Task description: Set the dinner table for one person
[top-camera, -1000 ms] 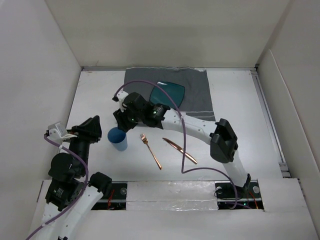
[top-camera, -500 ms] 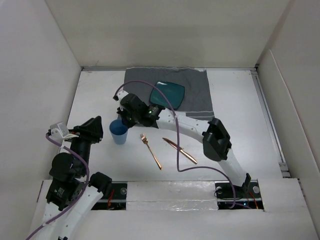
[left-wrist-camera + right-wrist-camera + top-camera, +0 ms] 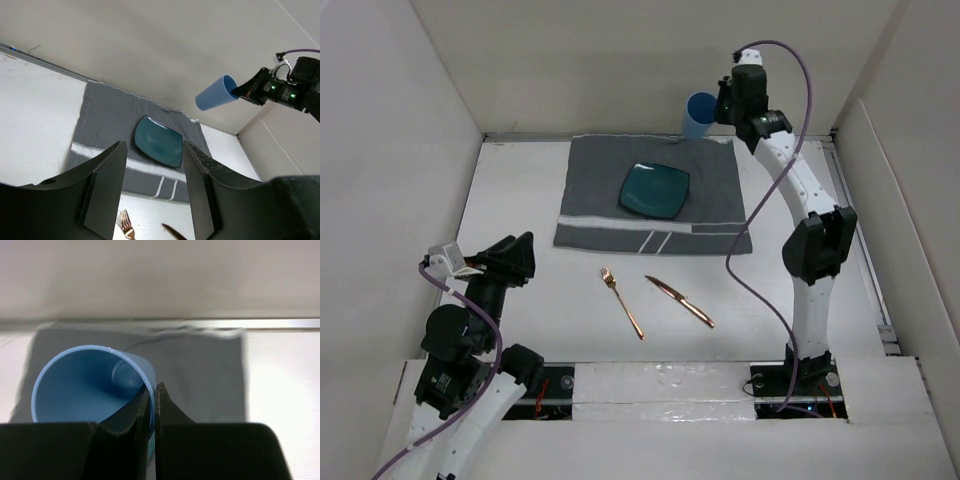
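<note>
The surface [image 3: 515,200] is a large flat rectangle, plain matte white; it lies level, enclosed by pale walls on three sides.

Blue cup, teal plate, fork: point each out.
blue cup [image 3: 698,117], top external view, on its side wall.
teal plate [image 3: 655,190], top external view, on its centre.
fork [image 3: 623,305], top external view, on its handle.

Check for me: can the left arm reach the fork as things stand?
Probably yes. The fork lies bare on the table just ahead of the open left gripper, apart from the knife, and the right gripper is far off holding the cup.
</note>
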Robot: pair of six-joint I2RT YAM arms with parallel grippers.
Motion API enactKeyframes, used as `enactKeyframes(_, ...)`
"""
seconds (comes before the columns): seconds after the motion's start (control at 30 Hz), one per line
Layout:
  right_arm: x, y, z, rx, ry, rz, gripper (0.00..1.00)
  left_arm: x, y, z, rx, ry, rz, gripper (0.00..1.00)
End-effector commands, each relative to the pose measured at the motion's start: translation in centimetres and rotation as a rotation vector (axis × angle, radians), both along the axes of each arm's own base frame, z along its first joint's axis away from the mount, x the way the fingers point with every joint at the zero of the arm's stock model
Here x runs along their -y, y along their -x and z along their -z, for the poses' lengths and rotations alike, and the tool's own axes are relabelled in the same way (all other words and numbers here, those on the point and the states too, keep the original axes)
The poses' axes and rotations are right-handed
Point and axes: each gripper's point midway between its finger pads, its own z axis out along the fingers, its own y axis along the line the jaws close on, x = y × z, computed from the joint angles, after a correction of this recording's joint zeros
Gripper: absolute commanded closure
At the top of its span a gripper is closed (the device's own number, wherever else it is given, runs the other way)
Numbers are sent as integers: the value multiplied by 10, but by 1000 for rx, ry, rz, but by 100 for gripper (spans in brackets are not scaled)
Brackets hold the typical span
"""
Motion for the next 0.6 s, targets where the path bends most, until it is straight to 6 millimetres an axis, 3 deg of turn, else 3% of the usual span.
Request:
enactKeyframes(0.0, 15, -25, 27, -58, 34, 40, 100, 3, -3, -11, 41, -3, 10, 54)
enactKeyframes(0.03, 24, -33, 28, -61, 32, 56, 100, 5, -3, -10, 37, -7, 16, 54)
enactKeyframes(0.07, 43, -43, 14, -31, 17, 80, 100, 5, -3, -10, 40, -6, 19, 54)
enactKeyframes(0.1, 51, -47, 22, -53, 21, 93, 100, 6, -3, -12, 44, -6, 21, 54)
enactKeyframes(0.13, 74, -61, 36, -65, 27, 130, 100, 7, -6, -10, 35, -12, 19, 54)
enactKeyframes(0.17, 74, -61, 36, -62, 27, 131, 100, 7, -6, -10, 34, -12, 19, 54)
enactKeyframes(0.4, 116, -74, 88, -150, 48, 192, 100, 13, -12, -5, 8, -34, 37, 54)
enactKeyframes(0.57, 122, -80, 109, -174, 54, 199, 100, 16, -17, -3, -8, -44, 38, 54)
